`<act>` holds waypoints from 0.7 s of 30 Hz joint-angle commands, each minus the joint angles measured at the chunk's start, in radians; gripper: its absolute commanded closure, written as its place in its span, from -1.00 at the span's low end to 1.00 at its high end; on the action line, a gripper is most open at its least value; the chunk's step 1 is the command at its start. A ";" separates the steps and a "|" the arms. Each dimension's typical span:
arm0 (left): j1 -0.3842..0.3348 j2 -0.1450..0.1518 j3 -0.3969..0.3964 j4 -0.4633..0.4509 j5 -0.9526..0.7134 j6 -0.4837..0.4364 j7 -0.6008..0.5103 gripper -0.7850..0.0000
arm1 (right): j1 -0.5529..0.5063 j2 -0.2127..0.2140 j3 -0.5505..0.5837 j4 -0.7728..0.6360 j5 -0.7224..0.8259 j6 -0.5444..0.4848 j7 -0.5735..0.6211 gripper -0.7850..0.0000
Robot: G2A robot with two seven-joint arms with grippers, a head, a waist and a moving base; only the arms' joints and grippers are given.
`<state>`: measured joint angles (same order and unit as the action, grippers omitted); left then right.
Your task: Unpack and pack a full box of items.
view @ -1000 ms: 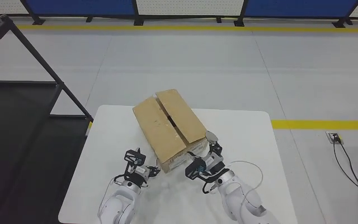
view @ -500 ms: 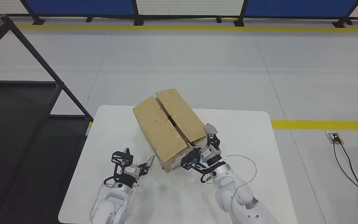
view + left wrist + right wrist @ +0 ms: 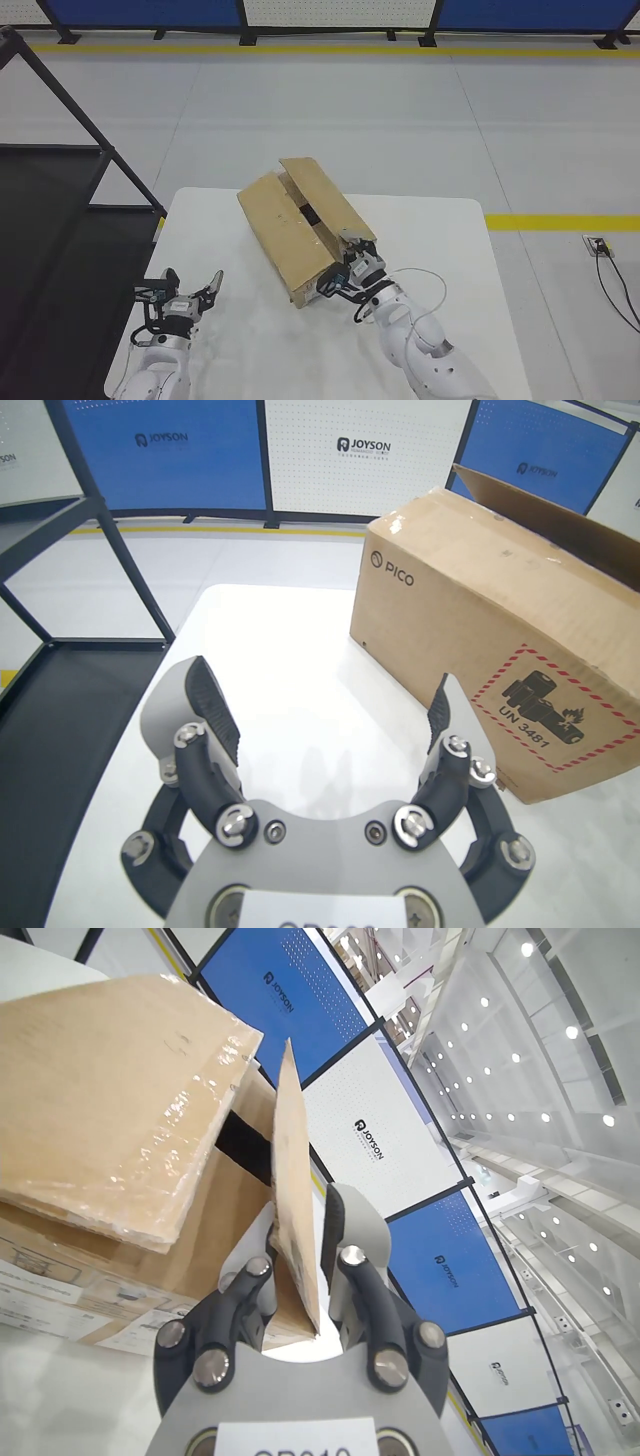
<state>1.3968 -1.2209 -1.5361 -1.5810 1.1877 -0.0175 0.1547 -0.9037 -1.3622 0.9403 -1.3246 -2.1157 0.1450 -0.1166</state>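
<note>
A brown cardboard box [image 3: 295, 235] sits slantwise on the white desk [image 3: 440, 240], toward the middle of its far edge. At the box's near end the right gripper [image 3: 302, 1223] is closing its fingers on one top flap [image 3: 292, 1153], which stands tilted up. The left gripper [image 3: 322, 680] hangs spread wide and empty over the desk's near left corner, well apart from the box. A black metal rack [image 3: 60, 200] stands beside the desk's left edge.
</note>
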 commanded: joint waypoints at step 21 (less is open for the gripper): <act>0.010 0.002 -0.056 -0.040 0.023 0.004 -0.038 -1.00 | -0.146 0.058 0.205 -0.141 0.018 -0.205 -0.263 1.00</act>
<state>1.4070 -1.2189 -1.5910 -1.6191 1.2080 -0.0135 0.1194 -1.0401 -1.3080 1.1326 -1.4578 -2.1054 -0.0483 -0.3565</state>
